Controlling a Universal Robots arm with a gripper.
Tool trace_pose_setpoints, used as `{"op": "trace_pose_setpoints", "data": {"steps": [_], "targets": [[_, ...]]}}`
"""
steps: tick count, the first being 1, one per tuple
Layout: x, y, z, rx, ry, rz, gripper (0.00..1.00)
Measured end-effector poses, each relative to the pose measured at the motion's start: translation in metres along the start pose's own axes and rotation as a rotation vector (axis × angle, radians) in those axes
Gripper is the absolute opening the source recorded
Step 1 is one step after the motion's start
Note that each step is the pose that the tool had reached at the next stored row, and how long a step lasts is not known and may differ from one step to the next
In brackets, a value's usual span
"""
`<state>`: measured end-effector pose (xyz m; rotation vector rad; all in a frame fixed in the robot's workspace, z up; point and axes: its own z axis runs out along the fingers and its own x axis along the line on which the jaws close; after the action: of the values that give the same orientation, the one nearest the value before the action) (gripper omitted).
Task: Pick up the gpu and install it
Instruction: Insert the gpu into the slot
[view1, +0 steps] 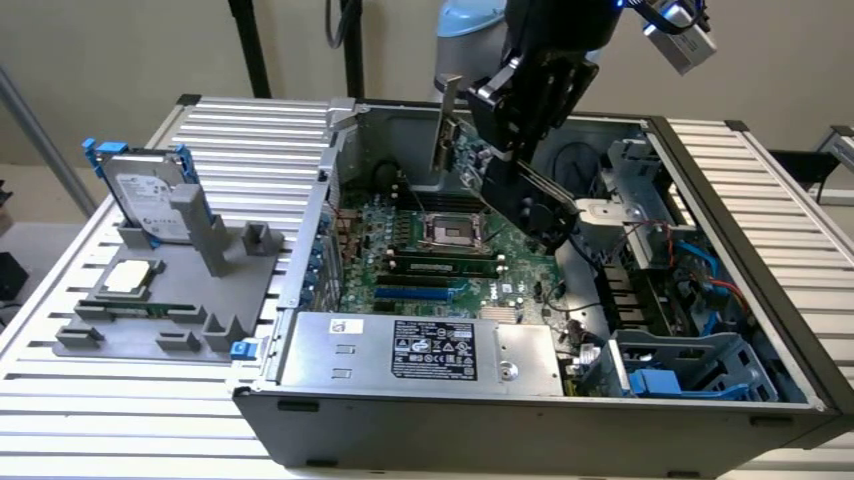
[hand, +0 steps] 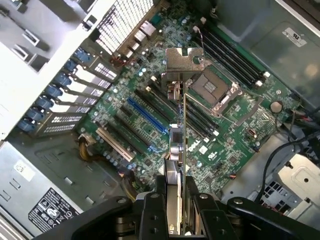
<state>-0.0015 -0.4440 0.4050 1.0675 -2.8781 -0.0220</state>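
Grips the gpu (view1: 527, 200) between narrow fingers (hand: 206, 220), closed on the card's broad faces. Holds it in the air above the open case (view1: 534, 420), tilted, touching no slot. Points the silver bracket (hand: 184, 60) away from the wrist, over the motherboard (hand: 225, 155), close to the CPU socket (hand: 212, 87). Seen edge-on from the wrist, crosses the long slots at an angle, just beside the blue slot (hand: 145, 116). Hangs well apart from the grey rack (view1: 160, 330) on the tabletop (view1: 774, 200) at the exterior view's left. Carries there an upright hard drive (view1: 144, 195), a flat chip (view1: 127, 278) and a memory stick (view1: 134, 307). Shows the power supply (view1: 420, 350) along the case's near wall.
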Motion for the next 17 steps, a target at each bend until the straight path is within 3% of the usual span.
{"op": "trace_pose_setpoints", "data": {"steps": [3, 12, 17], "targets": [[0.0, 0.0, 0.001, -0.0036, -0.0047, -0.049, 0.26], [-0.0002, -0.0001, 0.0041, -0.0325, -0.0362, -0.18, 0.26], [-0.0005, -0.0003, 0.0075, -0.0339, -0.0371, -0.27, 0.26]]}}
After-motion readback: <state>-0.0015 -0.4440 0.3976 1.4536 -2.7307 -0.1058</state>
